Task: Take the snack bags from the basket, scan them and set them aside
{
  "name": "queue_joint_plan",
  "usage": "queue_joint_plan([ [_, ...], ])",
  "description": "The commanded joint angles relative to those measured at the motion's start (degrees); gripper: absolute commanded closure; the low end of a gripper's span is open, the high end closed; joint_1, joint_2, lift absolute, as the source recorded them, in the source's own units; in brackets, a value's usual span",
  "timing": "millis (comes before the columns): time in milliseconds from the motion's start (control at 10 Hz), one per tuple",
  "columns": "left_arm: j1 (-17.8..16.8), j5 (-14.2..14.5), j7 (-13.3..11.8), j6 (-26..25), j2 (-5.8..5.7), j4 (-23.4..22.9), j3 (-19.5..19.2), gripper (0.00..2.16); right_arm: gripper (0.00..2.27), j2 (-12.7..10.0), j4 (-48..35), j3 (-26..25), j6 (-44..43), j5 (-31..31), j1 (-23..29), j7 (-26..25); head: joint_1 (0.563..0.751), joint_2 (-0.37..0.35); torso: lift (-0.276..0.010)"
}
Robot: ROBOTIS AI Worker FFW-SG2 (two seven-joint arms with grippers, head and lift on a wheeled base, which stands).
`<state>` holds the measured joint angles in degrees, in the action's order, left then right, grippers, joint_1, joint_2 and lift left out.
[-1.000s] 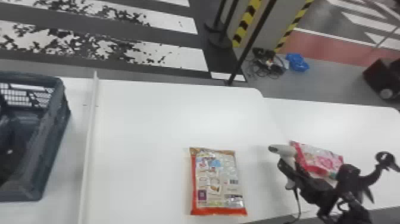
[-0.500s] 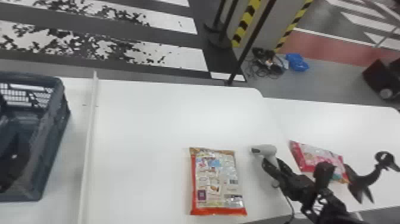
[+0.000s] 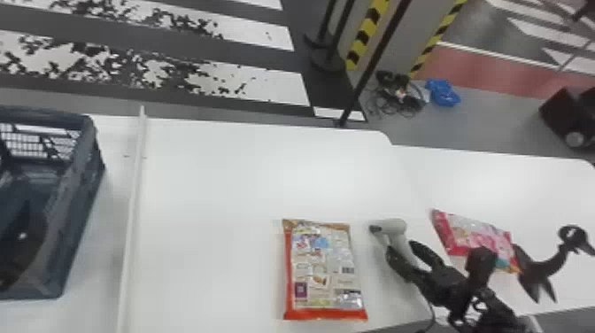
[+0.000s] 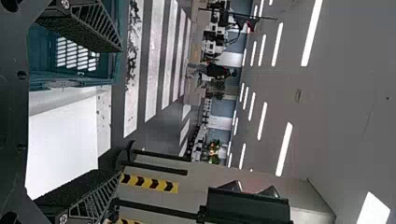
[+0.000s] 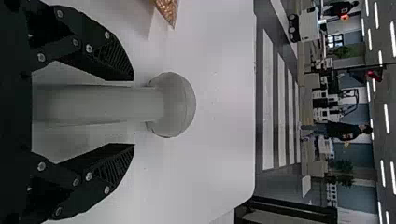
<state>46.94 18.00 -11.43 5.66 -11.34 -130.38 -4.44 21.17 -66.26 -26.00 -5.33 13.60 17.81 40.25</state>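
white table (image 3: 212, 177) with a scanner (image 3: 393, 226) between the right jaws

striped floor (image 3: 248, 82) lies past the far edge. the right gripper (image 5: 133, 112) has its fingers parted, one to each side of the scanner's handle, with a strip of daylight along both sides; it seems to have no firm hold. the left gripper (image 4: 120, 109) is spread wide with nothing between its fingers, and the basket (image 4: 74, 81) shows past one of them.

leftward of the right jaws, just beside the scanner's head, the orange-edged bag (image 3: 323, 270) lies flat with its barcode (image 3: 347, 270) up. on their other side lies the pink bag (image 3: 476, 237), next to a black stand (image 3: 546, 268).

the step in hand looks like the scanning, with the scanner being either taken up or let go; whether the orange-edged bag has been read, i cannot tell. if it still needs reading, the next move calls for closing the right jaws squarely on the handle and aiming the head at the barcode. if it's done, they should back straight off, without dragging the handle, and the bag can go aside.
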Motion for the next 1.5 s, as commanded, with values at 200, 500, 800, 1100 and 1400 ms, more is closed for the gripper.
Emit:
queue_joint_plan([
  [200,0.79,-0.07,-0.26,0.0,-0.08,-1.19,0.04,0.07,0.05,-0.61,-9.77,-4.94,6.7,3.72,4.69,-0.7,0.695,-0.35,-0.075],
  [500,1.05,-0.25,-0.52,0.0,-0.08,-1.63,0.13,0.07,0.05,-0.61,-26.29,-12.06,31.31,6.88,8.21,2.73,0.695,-0.35,-0.075],
  [800,1.4,-0.69,-0.52,0.18,0.09,-1.54,0.13,0.07,0.05,4.67,-36.93,-12.67,62.25,9.34,7.51,10.55,0.695,-0.35,-0.075],
  [1100,1.49,-1.56,-0.52,0.53,0.44,-1.63,0.66,0.07,0.04,9.06,-34.38,-7.57,82.81,9.08,0.83,18.9,0.695,-0.35,-0.075],
  [1400,1.93,-1.92,-0.52,1.41,0.53,-1.63,0.83,0.07,0.04,11.52,-23.57,0.6,82.46,8.64,-5.77,25.23,0.695,-0.333,-0.075],
])
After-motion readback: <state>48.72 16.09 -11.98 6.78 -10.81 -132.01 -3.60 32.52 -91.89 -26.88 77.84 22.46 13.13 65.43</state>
